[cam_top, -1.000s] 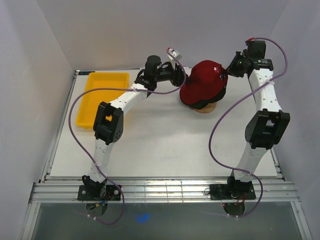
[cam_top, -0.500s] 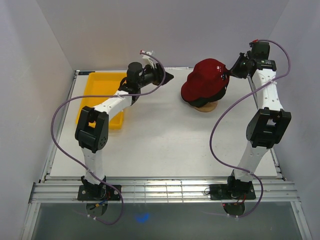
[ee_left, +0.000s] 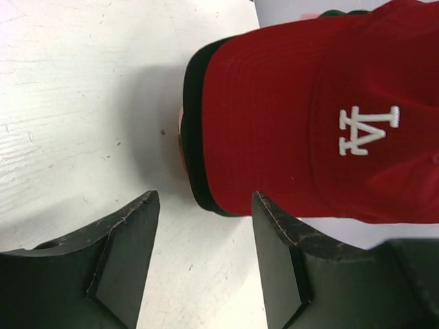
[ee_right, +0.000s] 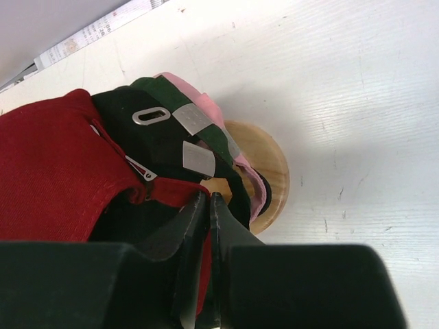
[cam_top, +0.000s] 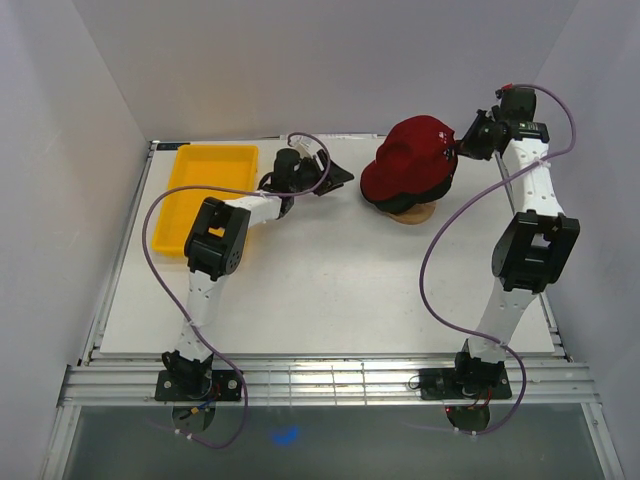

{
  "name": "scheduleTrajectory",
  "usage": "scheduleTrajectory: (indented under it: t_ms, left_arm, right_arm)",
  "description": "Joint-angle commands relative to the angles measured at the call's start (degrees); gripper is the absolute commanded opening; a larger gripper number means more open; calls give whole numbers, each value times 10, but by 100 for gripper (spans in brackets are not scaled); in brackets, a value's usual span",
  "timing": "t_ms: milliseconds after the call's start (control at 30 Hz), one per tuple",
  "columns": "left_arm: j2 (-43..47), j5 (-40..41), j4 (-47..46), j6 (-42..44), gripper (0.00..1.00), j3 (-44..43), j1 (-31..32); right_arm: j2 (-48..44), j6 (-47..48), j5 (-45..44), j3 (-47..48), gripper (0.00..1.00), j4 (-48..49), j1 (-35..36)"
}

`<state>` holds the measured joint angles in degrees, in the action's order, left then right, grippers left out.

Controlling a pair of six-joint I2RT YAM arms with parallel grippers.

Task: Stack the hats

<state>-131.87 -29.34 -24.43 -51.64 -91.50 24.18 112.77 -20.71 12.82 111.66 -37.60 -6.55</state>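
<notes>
Three hats sit stacked on a wooden stand (cam_top: 411,213) at the back right of the table. The dark red hat (cam_top: 410,158) with a white logo (ee_left: 367,130) is on top. Under it lies the dark green and black hat (ee_right: 147,133), and the pale pink hat (ee_right: 206,110) is lowest. My right gripper (ee_right: 209,200) is shut on the rear edge of the dark red hat (ee_right: 48,171), with red fabric pinched between its fingers. My left gripper (ee_left: 206,233) stands open just left of the stack, nothing between its fingers, the dark brim (ee_left: 194,151) ahead of it.
A yellow plastic tray (cam_top: 205,190) stands at the back left, beside the left arm's folded elbow. The round wooden base (ee_right: 269,168) of the stand shows beneath the hats. White walls close in the table on three sides.
My left gripper has drawn back leftward off the dark red hat's brim and its jaws have opened wider. The right gripper has stayed shut at the hat's rear.
</notes>
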Motion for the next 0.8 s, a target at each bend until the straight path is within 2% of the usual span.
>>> scheduleTrajectory:
  t_ms: [0, 367, 767]
  left_arm:
    - [5, 2, -31, -43, 67, -48, 5]
    - [-34, 24, -28, -34, 67, -111, 24]
    - [-23, 45, -26, -21, 66, -84, 38]
  right_arm:
    - [28, 15, -10, 15, 11, -4, -13]
    - [41, 8, 11, 12, 11, 14, -13]
    - [41, 6, 25, -17, 11, 32, -13]
